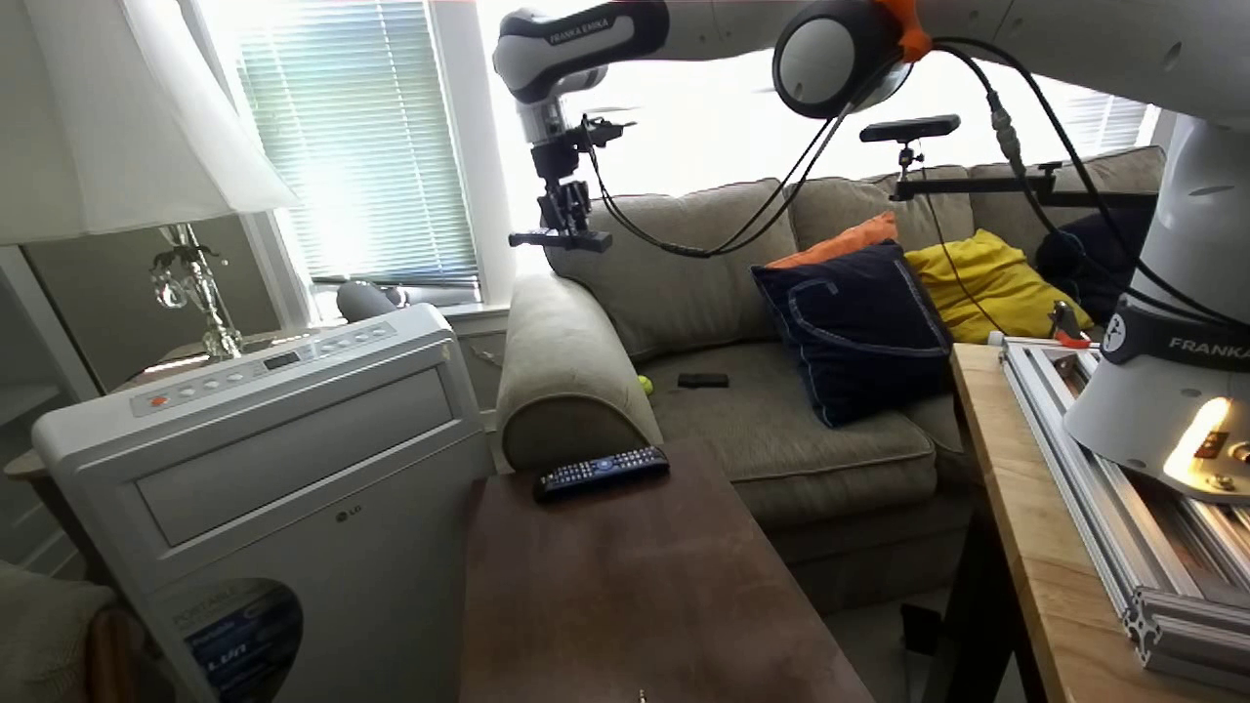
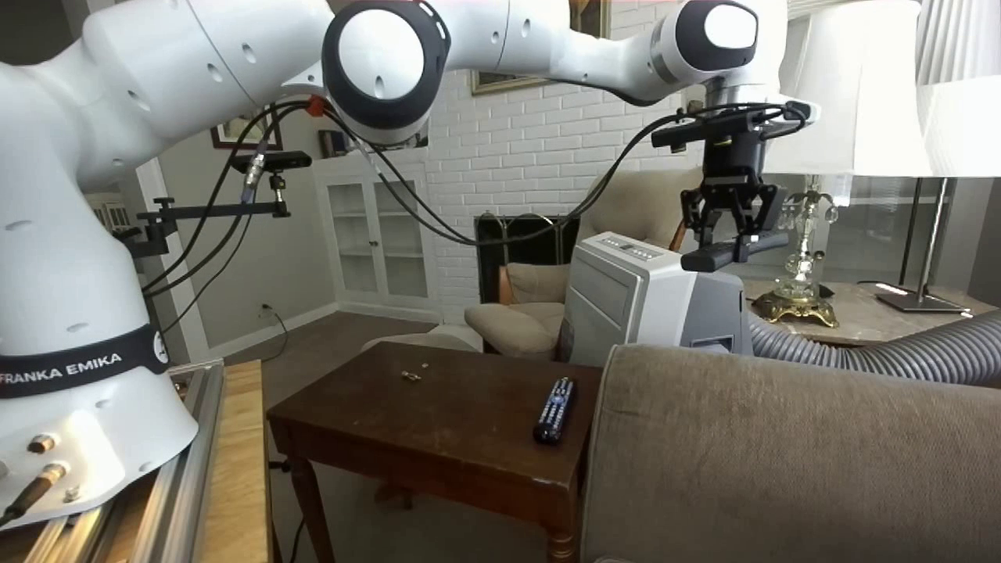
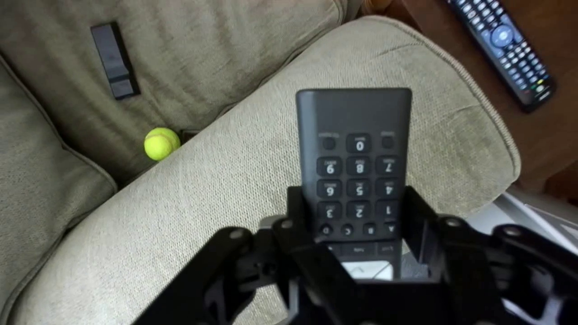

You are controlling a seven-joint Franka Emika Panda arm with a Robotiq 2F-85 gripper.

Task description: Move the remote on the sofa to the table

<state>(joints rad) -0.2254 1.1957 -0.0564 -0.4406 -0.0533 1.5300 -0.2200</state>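
Observation:
The remote (image 3: 354, 115), dark with faint number buttons, is held between the fingers of my gripper (image 3: 354, 203). In both exterior views the gripper (image 1: 564, 227) holds the remote (image 1: 590, 241) roughly level in the air; there the gripper (image 2: 727, 241) points down and the remote (image 2: 700, 259) touches nothing else. In the wrist view it hangs over the armrest of the olive-grey sofa (image 3: 216, 207). The dark reddish-brown table (image 1: 625, 596) stands against the sofa's armrest (image 1: 566, 342); the table (image 2: 438, 414) also shows in an exterior view. The remote's lower end is partly hidden by the gripper.
Another dark remote with bluish buttons (image 1: 603, 472) lies on the table's sofa end. A slim black object (image 1: 703, 380) and a tennis ball (image 3: 161, 143) lie on the sofa seat. A white LG air conditioner (image 1: 293, 508) stands beside the table. Small bits (image 2: 410, 376) lie on the tabletop.

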